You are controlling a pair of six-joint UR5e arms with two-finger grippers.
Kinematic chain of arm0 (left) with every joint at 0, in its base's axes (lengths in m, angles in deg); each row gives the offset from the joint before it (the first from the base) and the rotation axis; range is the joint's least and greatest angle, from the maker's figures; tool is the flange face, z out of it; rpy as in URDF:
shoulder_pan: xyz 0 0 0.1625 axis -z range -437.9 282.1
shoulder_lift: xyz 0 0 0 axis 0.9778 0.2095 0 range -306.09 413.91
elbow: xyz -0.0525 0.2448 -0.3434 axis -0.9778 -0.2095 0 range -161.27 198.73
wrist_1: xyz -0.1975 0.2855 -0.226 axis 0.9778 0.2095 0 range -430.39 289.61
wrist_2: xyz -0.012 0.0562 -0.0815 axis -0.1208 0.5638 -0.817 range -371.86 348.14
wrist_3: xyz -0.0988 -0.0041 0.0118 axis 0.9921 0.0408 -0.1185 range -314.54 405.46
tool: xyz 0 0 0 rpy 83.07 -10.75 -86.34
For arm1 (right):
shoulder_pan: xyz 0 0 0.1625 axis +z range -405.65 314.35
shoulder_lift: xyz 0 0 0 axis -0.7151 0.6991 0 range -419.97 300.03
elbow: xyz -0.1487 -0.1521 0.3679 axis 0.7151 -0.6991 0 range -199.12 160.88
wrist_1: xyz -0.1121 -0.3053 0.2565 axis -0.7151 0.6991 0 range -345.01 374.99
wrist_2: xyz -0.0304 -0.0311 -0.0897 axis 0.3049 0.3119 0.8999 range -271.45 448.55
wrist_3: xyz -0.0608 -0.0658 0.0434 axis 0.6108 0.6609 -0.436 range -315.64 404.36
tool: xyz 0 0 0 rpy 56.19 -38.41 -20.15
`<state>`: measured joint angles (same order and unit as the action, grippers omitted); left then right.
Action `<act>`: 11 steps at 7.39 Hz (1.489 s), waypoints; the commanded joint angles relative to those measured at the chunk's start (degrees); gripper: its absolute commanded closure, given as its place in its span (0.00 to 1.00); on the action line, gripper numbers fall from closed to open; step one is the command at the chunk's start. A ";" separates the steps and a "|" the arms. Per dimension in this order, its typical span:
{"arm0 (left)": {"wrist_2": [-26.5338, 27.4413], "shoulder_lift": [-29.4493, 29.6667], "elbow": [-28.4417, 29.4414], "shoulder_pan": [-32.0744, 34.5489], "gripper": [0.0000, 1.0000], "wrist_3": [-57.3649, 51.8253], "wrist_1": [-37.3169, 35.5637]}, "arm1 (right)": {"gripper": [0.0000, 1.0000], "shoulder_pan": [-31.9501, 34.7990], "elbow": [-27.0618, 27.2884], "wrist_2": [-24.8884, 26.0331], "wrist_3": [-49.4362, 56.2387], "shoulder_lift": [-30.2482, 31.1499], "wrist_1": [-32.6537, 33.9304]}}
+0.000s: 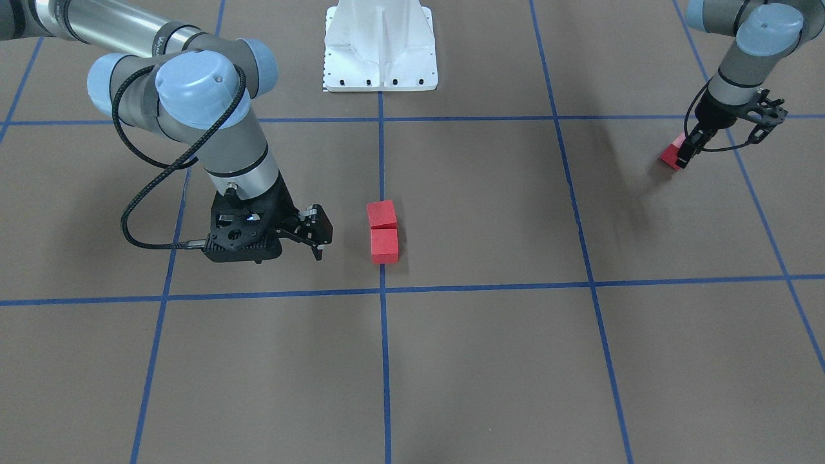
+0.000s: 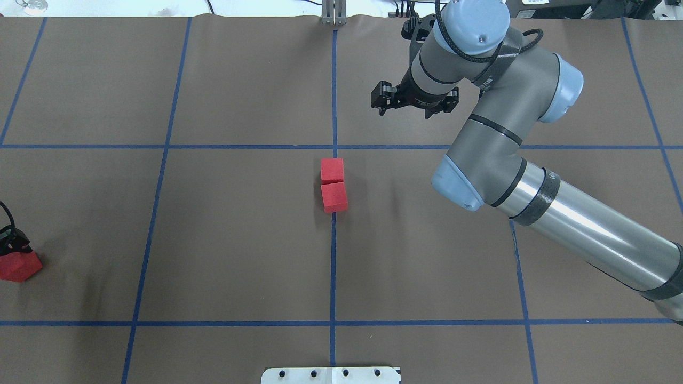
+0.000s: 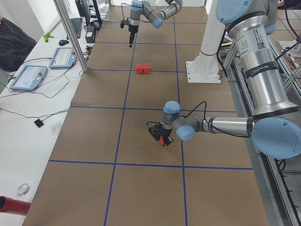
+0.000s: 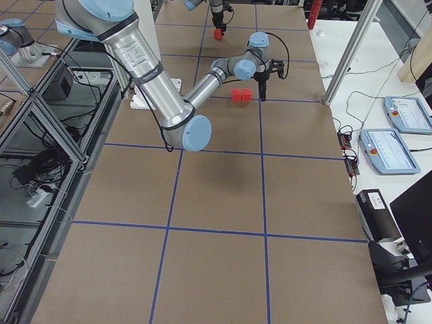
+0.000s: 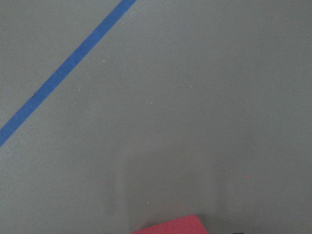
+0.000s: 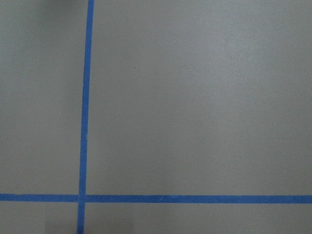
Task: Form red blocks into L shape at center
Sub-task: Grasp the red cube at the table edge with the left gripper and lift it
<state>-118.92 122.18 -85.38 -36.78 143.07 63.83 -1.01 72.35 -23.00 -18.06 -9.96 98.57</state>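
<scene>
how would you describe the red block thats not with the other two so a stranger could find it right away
Start at the white robot base plate and the middle blue tape line, where two red blocks sit touching. Go to the open table area on the robot's left, where the left tool reaches down. The third red block is right at that tool, alone and sitting askew to the grid.

Two red blocks [image 1: 383, 232] touch at center [image 1: 381, 193]; left gripper [image 1: 684, 154] fingers (closed) on third block [image 1: 670, 154], rt gripper [image 1: 316, 241] nearby.

We see the left hand [image 2: 12, 246] cut off at the overhead edge, fingers half hiding its red block [image 2: 19, 266].
</scene>
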 commanded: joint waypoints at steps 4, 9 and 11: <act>-0.87 26.67 -4.70 5.11 1.00 0.74 -38.08 | 0.01 3.44 4.51 -0.69 7.19 7.28 0.44; -1.05 59.01 15.43 3.97 1.00 18.02 -52.67 | 0.01 7.04 5.12 -2.01 20.75 15.20 -0.27; -3.31 64.78 20.78 3.35 1.00 24.10 -53.01 | 0.01 7.39 4.95 -3.66 24.16 15.38 -0.36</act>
<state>-120.54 183.26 -67.91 -33.12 163.11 11.11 6.00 77.40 -25.33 3.71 5.21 98.24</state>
